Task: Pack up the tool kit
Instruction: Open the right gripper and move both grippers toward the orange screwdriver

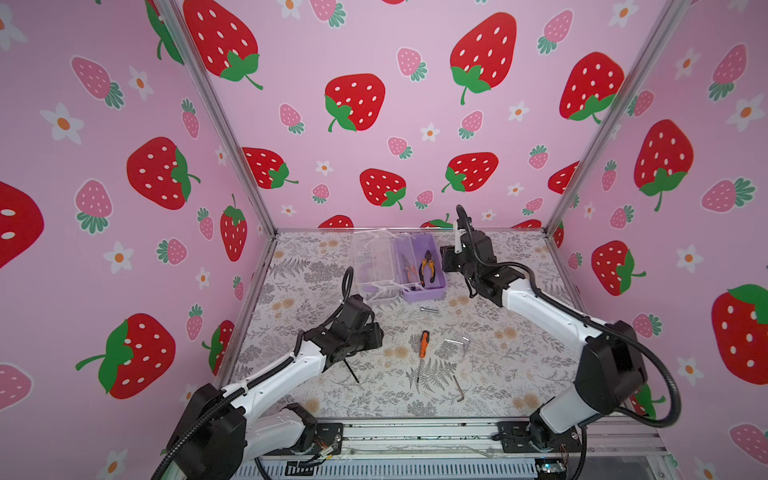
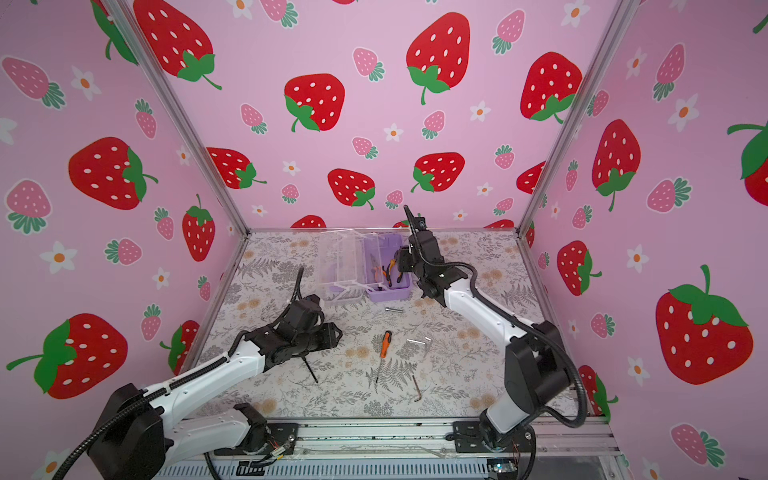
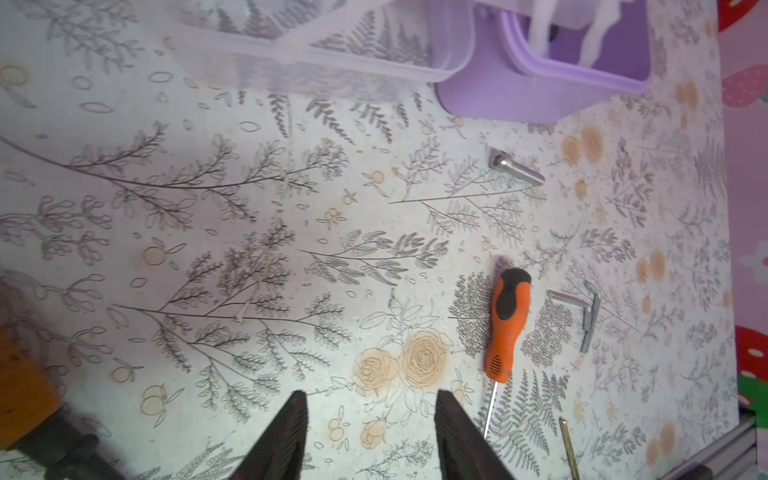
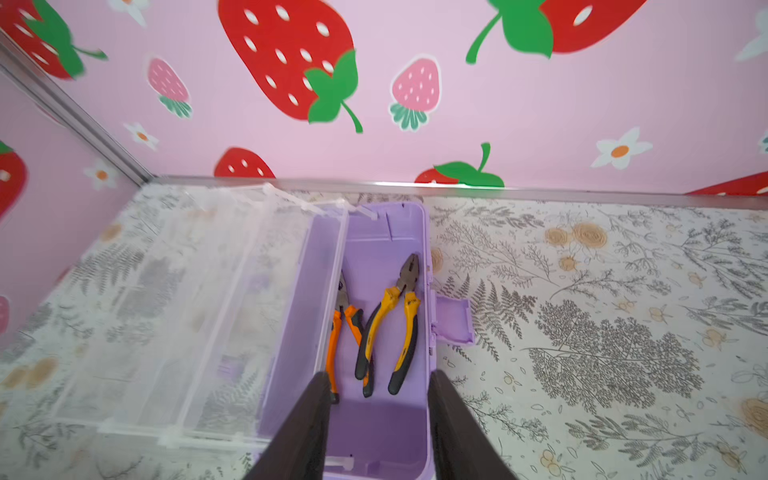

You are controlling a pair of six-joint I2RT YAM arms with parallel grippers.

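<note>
My right wrist view shows inside the lilac box (image 4: 390, 232), upper centre in both top views (image 1: 419, 296) (image 2: 388, 296): yellow pliers (image 4: 401, 328) and orange pliers (image 4: 345, 324). My right hand (image 4: 380, 376) hovers above it, partly open and empty. My left hand (image 3: 370, 394), also partly open and empty, faces the screwdriver (image 3: 505, 320) on the table (image 3: 249, 208).

Both arms look alike from here: the left arm (image 1: 274, 384) and right arm (image 1: 540, 309) wear glossy white shells dotted with small dark screws, with chunky black joints between. A black ribbed hose (image 1: 675, 395) runs along each. The left gripper (image 3: 369, 419) has dark, ridged, wedge-shaped fingers (image 3: 286, 432).
</note>
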